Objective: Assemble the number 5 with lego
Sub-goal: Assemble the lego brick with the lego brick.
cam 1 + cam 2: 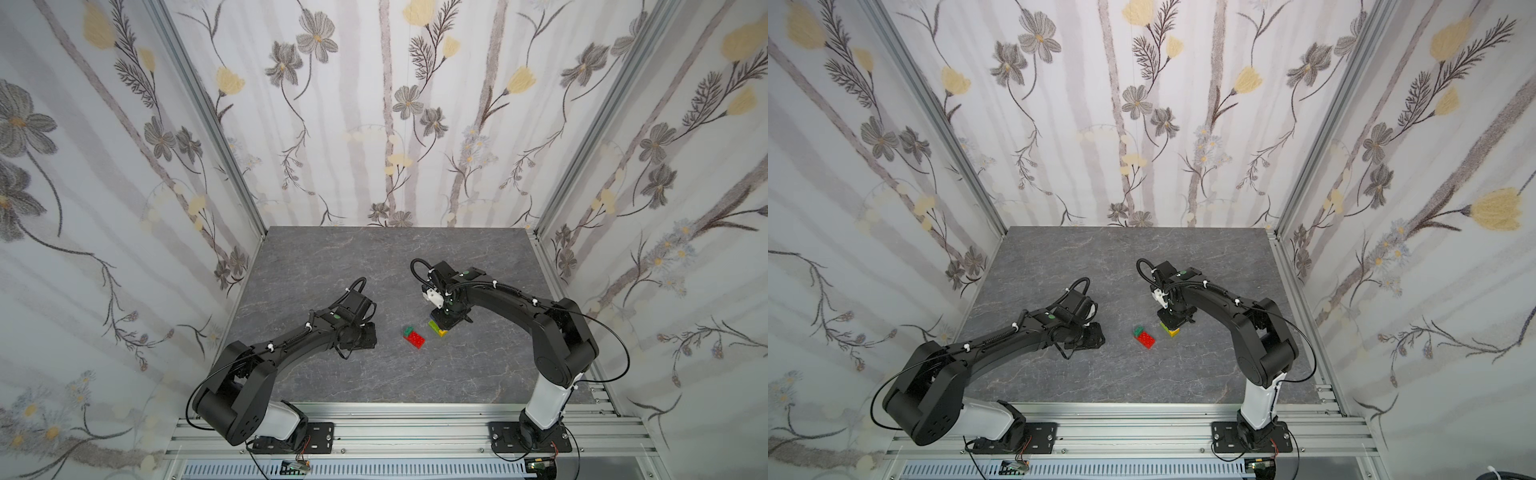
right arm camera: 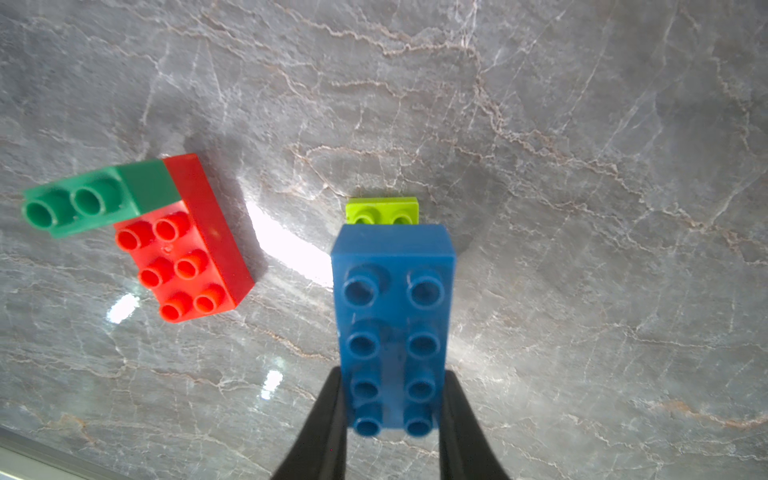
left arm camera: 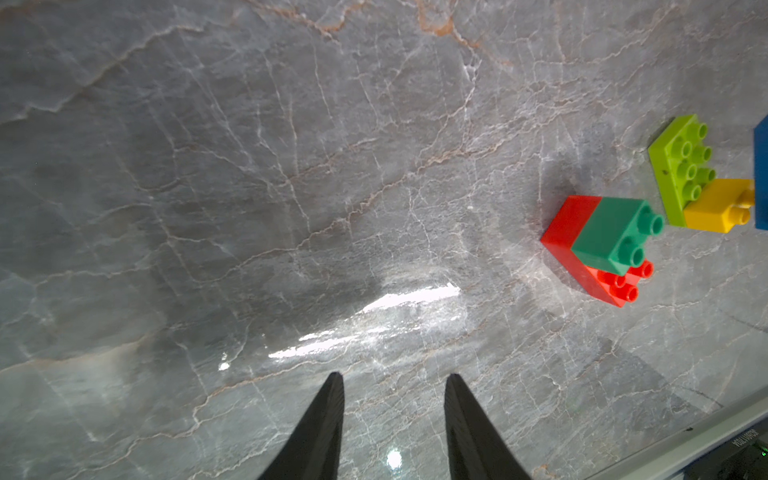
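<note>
Right pincer (image 2: 390,419) grips the blue brick (image 2: 392,324) by its long sides, directly over the lime-green brick (image 2: 382,210) and yellow brick (image 3: 717,205), apparently to press it on. Red brick (image 2: 187,257), carrying the dark green brick (image 2: 95,199), lies just left, apart. Left pincer (image 3: 394,424) hangs parted and empty over bare worktop (image 1: 332,257), well clear of every edge.

walls (image 1: 386,124): floral wallpaper | tabletop (image 1: 332,266): grey marble, probably glossy | frame (image 1: 208,124): aluminium

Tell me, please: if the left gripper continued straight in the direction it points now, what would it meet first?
Probably only the bare tabletop. The left gripper is open and empty, and the red brick lies off to one side of its line.
</note>
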Robot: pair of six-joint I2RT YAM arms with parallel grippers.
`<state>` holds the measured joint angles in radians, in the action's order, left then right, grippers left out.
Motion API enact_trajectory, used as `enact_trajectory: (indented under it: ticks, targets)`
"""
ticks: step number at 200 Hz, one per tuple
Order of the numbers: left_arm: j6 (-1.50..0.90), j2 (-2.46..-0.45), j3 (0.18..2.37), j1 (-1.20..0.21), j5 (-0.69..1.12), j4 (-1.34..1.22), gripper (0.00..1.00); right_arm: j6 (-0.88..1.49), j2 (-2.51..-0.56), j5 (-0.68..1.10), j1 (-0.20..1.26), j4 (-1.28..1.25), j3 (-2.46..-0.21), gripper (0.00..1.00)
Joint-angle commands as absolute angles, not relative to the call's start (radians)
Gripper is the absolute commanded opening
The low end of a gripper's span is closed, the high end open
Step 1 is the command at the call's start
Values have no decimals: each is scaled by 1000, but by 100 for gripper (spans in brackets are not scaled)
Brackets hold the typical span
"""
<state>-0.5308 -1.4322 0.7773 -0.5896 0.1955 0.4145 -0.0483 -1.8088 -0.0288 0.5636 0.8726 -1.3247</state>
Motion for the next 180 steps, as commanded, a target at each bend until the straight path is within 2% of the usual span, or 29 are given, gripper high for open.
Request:
enact_trajectory:
  ticks: [1,180]
  targets:
    - [-535,-1439,784,-590,196,402,41,-32,-1803,-15,564,879,-1321,16]
    - [-551,-1425,756,-589,192,395,40,-9,-1826,2,566,814,-1278,15]
